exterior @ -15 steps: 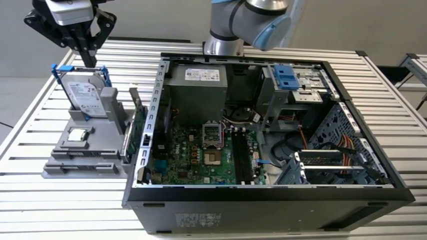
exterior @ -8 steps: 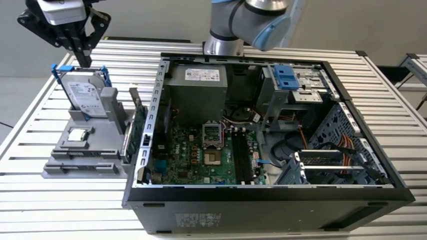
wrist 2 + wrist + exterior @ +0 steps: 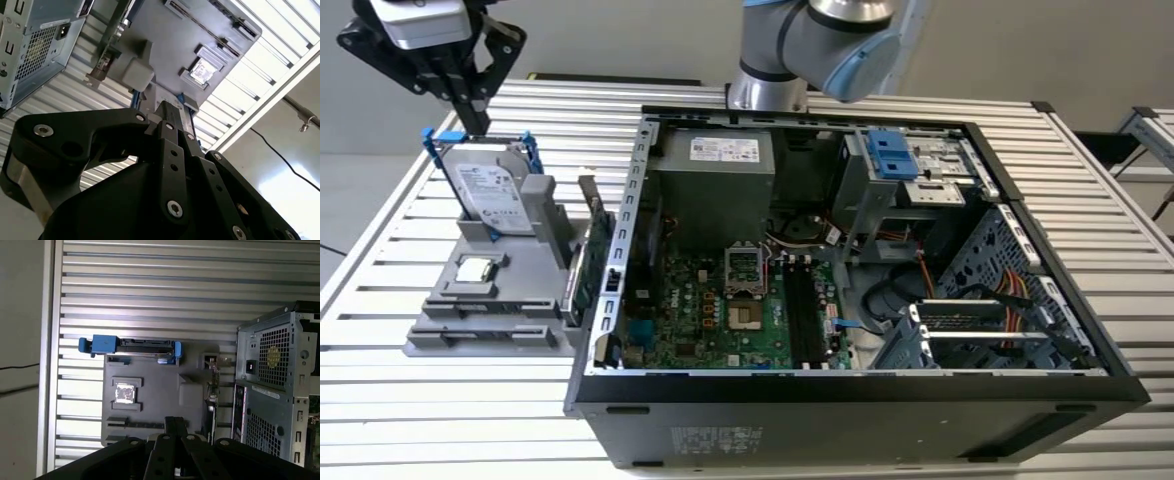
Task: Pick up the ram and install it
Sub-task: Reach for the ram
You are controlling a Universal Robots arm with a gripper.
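Observation:
In the exterior view my gripper (image 3: 476, 125) hangs at that view's far left, above the grey parts holder (image 3: 534, 235) and just over the top of the hard drive (image 3: 494, 195). Its fingers are pressed together with nothing between them, as both wrist views show (image 3: 172, 107) (image 3: 175, 421). The ram looks to be the thin dark strip (image 3: 132, 424) lying edge-on in a long slot of the holder, also seen as a dark line (image 3: 205, 20). It is apart from the gripper.
The open computer case (image 3: 854, 130) stands on the slatted metal table (image 3: 454, 410), to the exterior view's right of the holder. An upright green board (image 3: 591, 275) stands between holder and case. A silver chip (image 3: 478, 268) sits in the holder. Memory slots (image 3: 803, 315) lie on the motherboard.

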